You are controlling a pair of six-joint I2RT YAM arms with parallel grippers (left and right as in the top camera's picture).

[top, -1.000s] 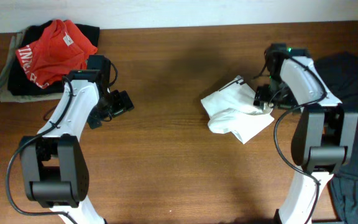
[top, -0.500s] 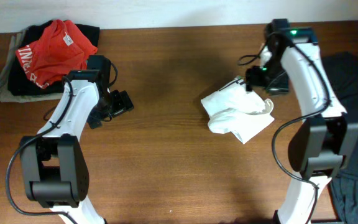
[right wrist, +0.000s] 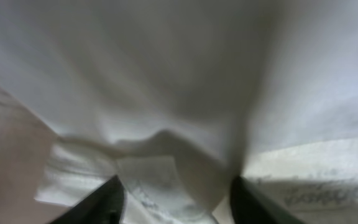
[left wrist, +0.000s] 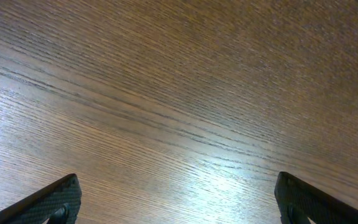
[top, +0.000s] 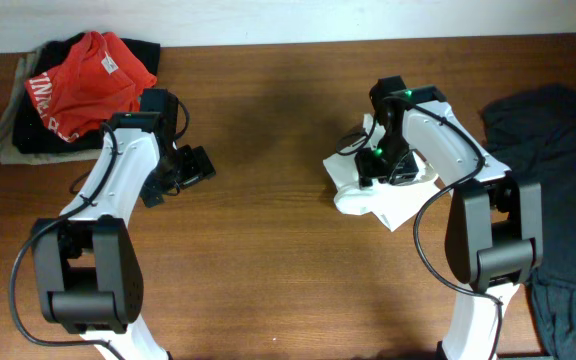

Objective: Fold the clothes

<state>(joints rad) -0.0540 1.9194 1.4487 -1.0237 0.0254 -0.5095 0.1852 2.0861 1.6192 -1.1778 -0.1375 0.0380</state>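
Two tools at work: our right tool [right wrist: 176, 186] sits in the crumpled white T-shirt [top: 393, 208] on the bench [top: 268, 250], right of centre, a fold between its half-parted jaws, likely to pinch and spread it; whether it grips, we cannot tell. Our left tool [left wrist: 179, 199] hangs wide open, well apart.

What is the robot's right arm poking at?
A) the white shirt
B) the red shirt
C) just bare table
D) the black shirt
A: the right fingers are down in the crumpled white T-shirt, and white cloth fills that wrist's view.
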